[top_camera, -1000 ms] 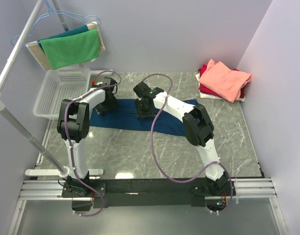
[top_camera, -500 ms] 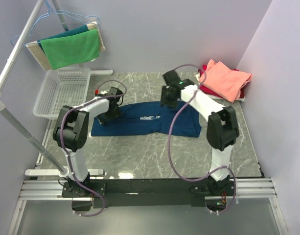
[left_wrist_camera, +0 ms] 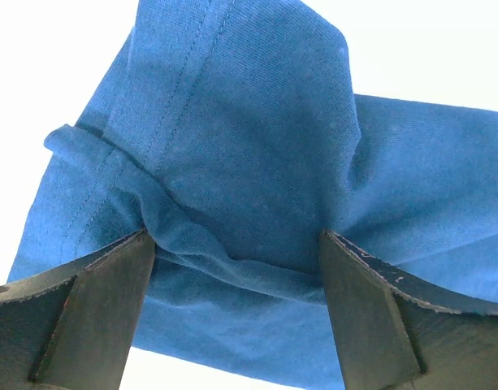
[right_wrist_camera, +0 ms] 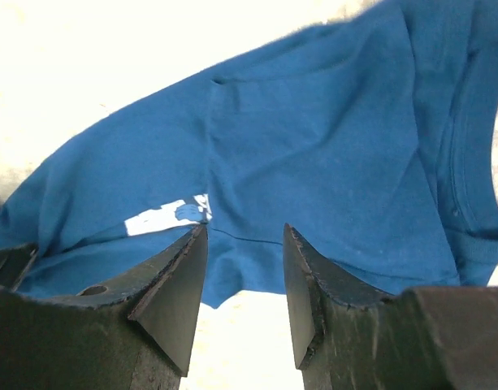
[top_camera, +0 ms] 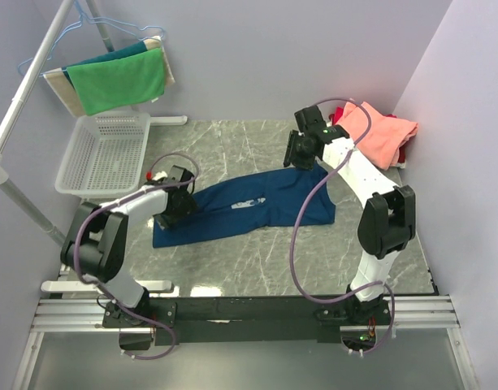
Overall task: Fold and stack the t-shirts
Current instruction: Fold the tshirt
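**Fig. Spreading the navy tee before the first fold.** The navy tee (top_camera: 257,199) is lying on the table (top_camera: 232,268), print (right_wrist_camera: 167,218) up. It is running aslant from the near left to the far right, between the two arms. The pink tee (top_camera: 377,128) is sitting folded on the red tee (top_camera: 343,148) in the far right corner, apart from the navy one.

The left gripper (top_camera: 174,213) is working at the tee's near-left end. Its fingers (left_wrist_camera: 94,309) are standing wide apart and straddling a raised pucker of cloth, not clamping it. The right gripper (top_camera: 301,154) is hovering over the far-right edge. Its jaws are showing only a narrow gap, and nothing is visible between them.

The step in hand is probably flattening the tee, which is looking rumpled and narrowed along its length.

- **Left grip:** the jaws should be closing on the whole pucker, both layers, before any pull, since soft cotton slips out of a shallow pinch.
- **Right grip:** this one should be taking the very edge, not mid-cloth.
- **Pull:** both arms should be drawing apart low and evenly, along the tee's length.
- **Risk:** a lopsided pull is likely to twist the tee, or to drag it toward the stack.
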You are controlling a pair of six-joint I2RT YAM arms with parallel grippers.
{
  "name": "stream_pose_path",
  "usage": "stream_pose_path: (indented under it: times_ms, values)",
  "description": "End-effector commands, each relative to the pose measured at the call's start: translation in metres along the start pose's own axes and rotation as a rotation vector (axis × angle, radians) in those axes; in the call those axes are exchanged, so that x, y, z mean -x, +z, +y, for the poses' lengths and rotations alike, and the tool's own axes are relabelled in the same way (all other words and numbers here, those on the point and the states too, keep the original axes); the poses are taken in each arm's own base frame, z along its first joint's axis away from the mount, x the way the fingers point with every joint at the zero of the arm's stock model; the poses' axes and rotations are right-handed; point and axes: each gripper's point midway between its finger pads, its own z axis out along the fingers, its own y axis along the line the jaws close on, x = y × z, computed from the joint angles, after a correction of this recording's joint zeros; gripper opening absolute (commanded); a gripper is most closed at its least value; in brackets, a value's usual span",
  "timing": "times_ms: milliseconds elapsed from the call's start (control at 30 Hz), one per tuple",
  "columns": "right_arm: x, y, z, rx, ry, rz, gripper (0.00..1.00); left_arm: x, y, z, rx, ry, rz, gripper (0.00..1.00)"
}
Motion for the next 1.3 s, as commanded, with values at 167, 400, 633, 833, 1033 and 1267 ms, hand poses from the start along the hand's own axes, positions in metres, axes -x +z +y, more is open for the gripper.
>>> stream_pose_path:
  times_ms: [167, 400, 633, 833, 1033, 1267]
  values:
    - [-0.035, 0.035, -0.031, -0.157, 0.018, 0.135, 0.49, -0.088, -0.024, 0.067, 0.108, -0.040, 0.261, 0.88]
    - [-0.057, 0.065, -0.045, -0.228, 0.028, 0.222, 0.50, -0.041, -0.053, 0.052, 0.054, -0.054, 0.109, 0.92]
    - [-0.077, 0.094, -0.050, -0.254, 0.027, 0.293, 0.50, 0.027, -0.086, 0.020, 0.014, -0.066, -0.075, 0.95]
    - [-0.086, 0.111, -0.053, -0.271, 0.031, 0.341, 0.50, 0.052, -0.095, 0.019, 0.029, -0.063, -0.129, 0.96]
    - [-0.073, 0.127, -0.043, -0.273, 0.023, 0.350, 0.50, 0.066, -0.103, 0.010, -0.040, -0.037, -0.138, 0.96]
    - [-0.034, 0.152, -0.015, -0.218, 0.030, 0.316, 0.50, 0.064, -0.108, -0.008, -0.135, 0.057, -0.107, 0.96]
